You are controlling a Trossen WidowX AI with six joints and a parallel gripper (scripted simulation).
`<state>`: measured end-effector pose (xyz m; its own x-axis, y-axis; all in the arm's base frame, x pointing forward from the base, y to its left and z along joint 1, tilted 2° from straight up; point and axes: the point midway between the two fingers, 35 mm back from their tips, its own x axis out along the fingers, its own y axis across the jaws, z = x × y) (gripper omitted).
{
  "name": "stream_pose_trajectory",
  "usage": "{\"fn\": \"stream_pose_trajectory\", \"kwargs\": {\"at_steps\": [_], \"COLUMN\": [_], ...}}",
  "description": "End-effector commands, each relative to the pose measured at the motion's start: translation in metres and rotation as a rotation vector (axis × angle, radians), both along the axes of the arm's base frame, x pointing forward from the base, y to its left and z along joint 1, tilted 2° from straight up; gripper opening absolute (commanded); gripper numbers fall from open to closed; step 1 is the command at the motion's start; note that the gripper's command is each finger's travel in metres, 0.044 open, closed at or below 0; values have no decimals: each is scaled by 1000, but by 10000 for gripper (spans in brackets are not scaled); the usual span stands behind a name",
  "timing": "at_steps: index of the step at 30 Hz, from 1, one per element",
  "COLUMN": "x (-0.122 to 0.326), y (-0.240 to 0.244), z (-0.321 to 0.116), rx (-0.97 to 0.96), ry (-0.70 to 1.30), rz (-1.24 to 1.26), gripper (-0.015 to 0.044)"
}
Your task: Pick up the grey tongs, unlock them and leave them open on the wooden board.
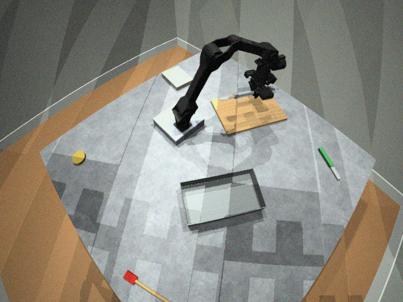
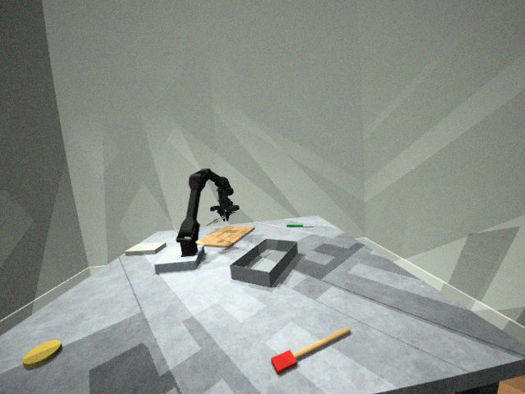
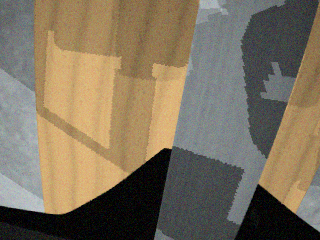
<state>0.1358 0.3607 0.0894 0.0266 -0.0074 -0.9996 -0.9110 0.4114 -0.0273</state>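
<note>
My gripper [image 1: 259,94] [image 2: 225,216] [image 3: 192,163] is shut on the grey tongs [image 1: 240,96] [image 2: 216,221] [image 3: 215,100] and holds them above the wooden board [image 1: 227,126] [image 2: 215,243] [image 3: 80,185], over its far side in the top view. The tongs stick out on both sides of the fingers. In the exterior view they slant, with the left end lower. In the wrist view they run as a wide grey band between the two black fingers. The fingers hide their middle. I cannot tell the lock's state. The roasting tin [image 1: 259,190] [image 2: 251,275] holds no tongs.
A green-handled tool [image 1: 325,157] [image 2: 294,225] lies right of the board. A pale block [image 1: 177,77] [image 2: 145,248] lies behind the arm's base. A yellow disc [image 1: 79,157] [image 2: 42,352] and a red-headed tool [image 1: 130,277] [image 2: 284,361] lie farther off.
</note>
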Motion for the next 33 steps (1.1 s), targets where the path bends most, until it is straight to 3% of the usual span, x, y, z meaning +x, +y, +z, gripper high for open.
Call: {"fn": "stream_pose_trajectory", "kwargs": {"at_steps": [1, 33], "x": [0, -1], "y": [0, -5], "z": [-5, -56], "rx": [4, 3], "ry": [4, 4], "rz": [-1, -1], "gripper": [-150, -150]}}
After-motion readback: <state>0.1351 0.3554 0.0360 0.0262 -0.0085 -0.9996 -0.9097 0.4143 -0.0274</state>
